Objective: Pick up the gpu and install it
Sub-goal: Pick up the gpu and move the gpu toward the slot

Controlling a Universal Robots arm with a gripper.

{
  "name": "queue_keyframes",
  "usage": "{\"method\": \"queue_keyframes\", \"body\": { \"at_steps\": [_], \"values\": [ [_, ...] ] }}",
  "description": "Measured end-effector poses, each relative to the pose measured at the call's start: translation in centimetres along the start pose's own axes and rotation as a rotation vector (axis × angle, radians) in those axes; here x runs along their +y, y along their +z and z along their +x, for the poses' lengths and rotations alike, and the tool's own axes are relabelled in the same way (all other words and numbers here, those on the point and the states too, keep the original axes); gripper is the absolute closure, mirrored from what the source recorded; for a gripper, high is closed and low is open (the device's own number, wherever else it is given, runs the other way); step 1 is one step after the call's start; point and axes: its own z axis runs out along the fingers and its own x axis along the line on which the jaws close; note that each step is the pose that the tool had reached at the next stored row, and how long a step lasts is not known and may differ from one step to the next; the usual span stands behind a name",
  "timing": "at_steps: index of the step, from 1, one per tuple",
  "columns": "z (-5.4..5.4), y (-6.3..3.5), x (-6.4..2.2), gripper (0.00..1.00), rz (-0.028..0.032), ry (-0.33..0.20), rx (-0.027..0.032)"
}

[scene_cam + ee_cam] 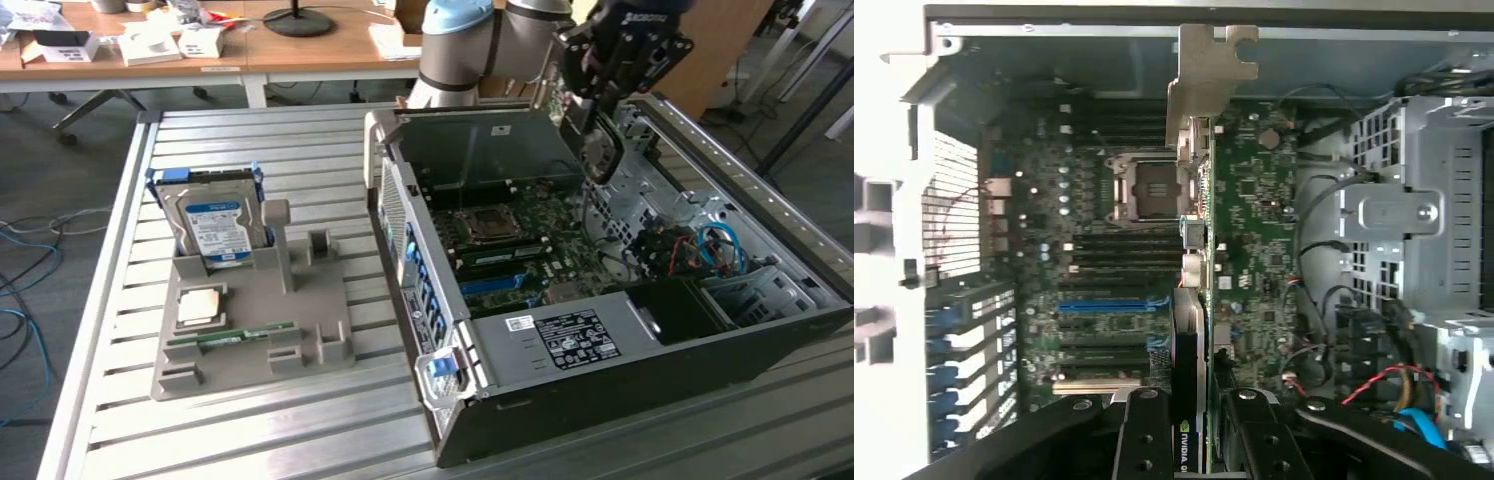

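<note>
The gpu (601,155) is a thin dark card with a pale metal bracket. It hangs edge-down over the far part of the open computer case (561,345). My gripper (598,105) is shut on its upper edge. In the wrist view the gpu (1189,330) is seen edge-on with its bracket (1209,80) toward the case wall, and it is clamped between the black fingers (1144,430) of my gripper (1189,425). Below it lies the motherboard (1104,250), with its CPU socket (1154,190) and blue and black expansion slots (1104,305). The card is above the board and does not touch it.
On the slatted metal table (267,130) at the exterior view's left, a grey holder (254,340) carries a hard drive (214,225), a CPU (200,302) and a RAM stick (247,335). Red and blue cables (707,250) and drive cages (1414,200) crowd the case beside the board.
</note>
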Motion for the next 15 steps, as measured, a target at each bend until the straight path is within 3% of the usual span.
{"method": "queue_keyframes", "body": {
  "at_steps": [9,15],
  "values": [
    [-3.0,0.08,0.12,0.74,0.0000,0.000,0.0000],
    [-3.3,0.08,0.12,0.74,0.0000,0.000,0.0000]
  ]
}}
